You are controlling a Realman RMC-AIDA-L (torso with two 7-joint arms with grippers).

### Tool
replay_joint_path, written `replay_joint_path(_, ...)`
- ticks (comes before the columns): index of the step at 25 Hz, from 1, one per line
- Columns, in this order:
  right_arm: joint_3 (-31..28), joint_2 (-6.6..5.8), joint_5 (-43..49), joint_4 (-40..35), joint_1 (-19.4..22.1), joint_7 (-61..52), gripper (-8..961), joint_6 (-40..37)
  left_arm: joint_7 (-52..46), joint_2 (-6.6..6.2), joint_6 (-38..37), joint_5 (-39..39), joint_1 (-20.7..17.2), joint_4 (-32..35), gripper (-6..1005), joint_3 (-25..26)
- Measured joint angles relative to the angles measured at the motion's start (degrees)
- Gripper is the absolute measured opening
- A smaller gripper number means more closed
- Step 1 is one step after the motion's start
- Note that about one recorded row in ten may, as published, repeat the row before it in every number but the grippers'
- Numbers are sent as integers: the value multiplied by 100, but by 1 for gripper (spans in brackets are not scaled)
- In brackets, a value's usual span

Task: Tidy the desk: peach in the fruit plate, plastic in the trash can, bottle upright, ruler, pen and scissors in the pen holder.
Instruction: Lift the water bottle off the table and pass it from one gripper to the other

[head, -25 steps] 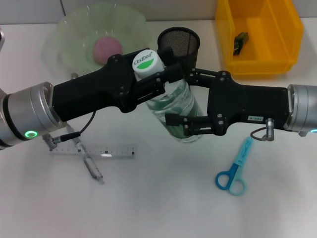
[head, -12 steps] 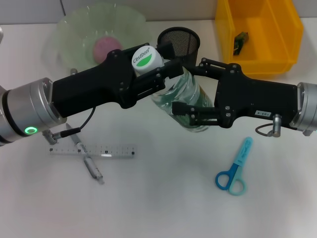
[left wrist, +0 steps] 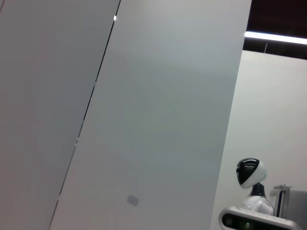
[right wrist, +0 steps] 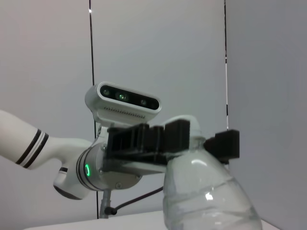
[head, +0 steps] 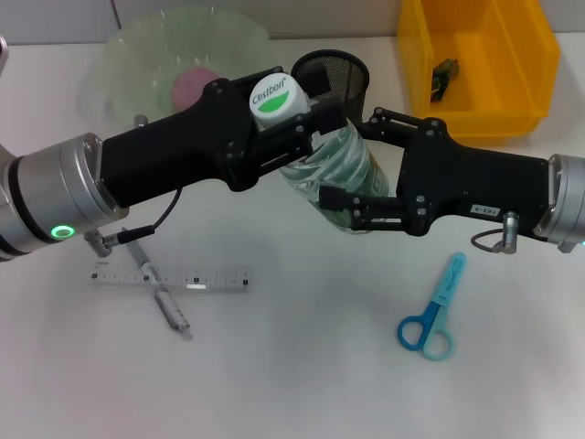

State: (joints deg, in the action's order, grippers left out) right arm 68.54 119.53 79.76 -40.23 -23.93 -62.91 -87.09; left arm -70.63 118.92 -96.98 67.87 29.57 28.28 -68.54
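The white desk (head: 302, 384) carried all the objects, with grey wall panels behind it. Above its middle the clear bottle (head: 334, 174) was held tilted, its white and green cap toward the far left. The left gripper (head: 297, 128) was closed around the neck, just under the cap. The right gripper (head: 352, 169) clamped the lower body of the bottle, one finger on each side. In the right wrist view the bottle (right wrist: 206, 196) stood in front, with the left gripper (right wrist: 168, 139) at its top.

The black mesh pen holder (head: 334, 78) stood just behind the bottle. The pink peach (head: 187, 89) lay in the green fruit plate (head: 137, 55). The yellow trash can (head: 475, 69) held a small dark piece. The ruler (head: 174, 277) and the pen (head: 163, 297) lay crossed on the left, touching. The blue scissors (head: 431, 315) lay on the right.
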Motion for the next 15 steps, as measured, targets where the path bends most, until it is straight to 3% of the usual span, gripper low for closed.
replay_joint_path(15, 8, 5, -1, 124, -21, 214, 819, 41, -34, -10, 18, -80, -15, 0, 444, 44)
